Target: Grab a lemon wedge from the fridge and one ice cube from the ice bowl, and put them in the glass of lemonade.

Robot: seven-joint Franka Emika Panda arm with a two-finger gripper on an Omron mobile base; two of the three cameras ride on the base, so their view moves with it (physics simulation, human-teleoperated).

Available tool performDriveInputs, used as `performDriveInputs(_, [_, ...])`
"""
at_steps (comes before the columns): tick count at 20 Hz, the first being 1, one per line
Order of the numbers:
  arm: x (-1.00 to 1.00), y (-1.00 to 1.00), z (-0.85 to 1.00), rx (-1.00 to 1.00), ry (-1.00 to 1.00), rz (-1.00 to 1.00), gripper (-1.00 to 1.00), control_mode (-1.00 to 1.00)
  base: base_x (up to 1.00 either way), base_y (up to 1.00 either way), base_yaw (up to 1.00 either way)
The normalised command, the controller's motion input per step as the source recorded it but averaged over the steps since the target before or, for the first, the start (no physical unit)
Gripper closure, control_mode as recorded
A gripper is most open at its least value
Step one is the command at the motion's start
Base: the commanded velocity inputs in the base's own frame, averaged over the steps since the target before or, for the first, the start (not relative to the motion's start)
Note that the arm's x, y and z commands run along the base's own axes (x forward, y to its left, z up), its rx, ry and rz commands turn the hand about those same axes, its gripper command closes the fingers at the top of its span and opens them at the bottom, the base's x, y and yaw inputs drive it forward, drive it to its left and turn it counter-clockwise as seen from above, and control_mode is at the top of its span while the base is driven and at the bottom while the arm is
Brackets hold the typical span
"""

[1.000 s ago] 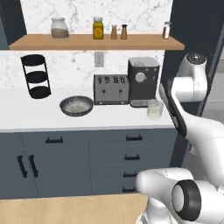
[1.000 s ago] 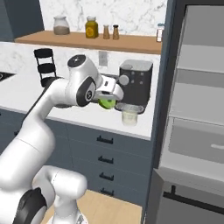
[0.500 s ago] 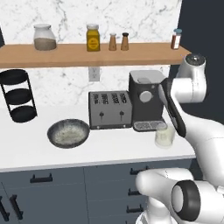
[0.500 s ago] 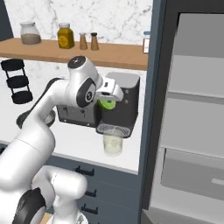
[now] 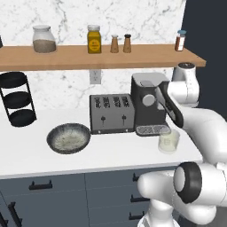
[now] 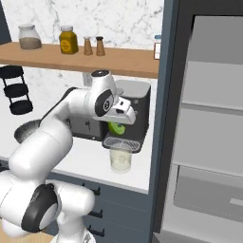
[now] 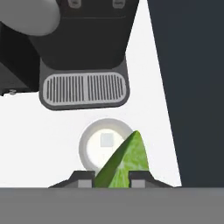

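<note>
Fridge (image 6: 209, 118): tall dark grey appliance at the right of the right base view, its pale shelved interior exposed. White counter (image 5: 111, 153): runs beneath a wooden shelf (image 5: 102, 56) bearing jars and shakers. Coffee machine (image 5: 148, 103): black, at the counter's right end, with a four-slot toaster (image 5: 111, 113) just beside it on the left. Ice bowl (image 5: 68, 137): shallow, dark and speckled, resting on the counter left of the toaster, well apart from the glass. Glass of lemonade (image 6: 120, 158): short clear tumbler standing on the counter directly in front of the coffee machine's drip grille. Gripper (image 6: 118, 127): poised above the glass, jaws narrowed onto the lemon wedge (image 7: 124, 162); in the hand view the green wedge sits between the fingertips (image 7: 84, 178) and partly overlaps the glass rim below.
</note>
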Motion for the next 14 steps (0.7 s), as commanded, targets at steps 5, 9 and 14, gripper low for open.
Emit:
performDriveInputs(5, [0.0,0.0,-0.75,0.01,0.27,0.0,1.0,-1.0,0.0,0.0,0.0])
performDriveInputs(9, [0.0,-0.01,-0.44,0.02,0.14,0.0,1.0,-1.0,0.0,0.0,0.0])
performDriveInputs(14, [0.0,-0.05,-0.44,0.05,0.07,0.0,1.0,-1.0,0.0,0.0,0.0])
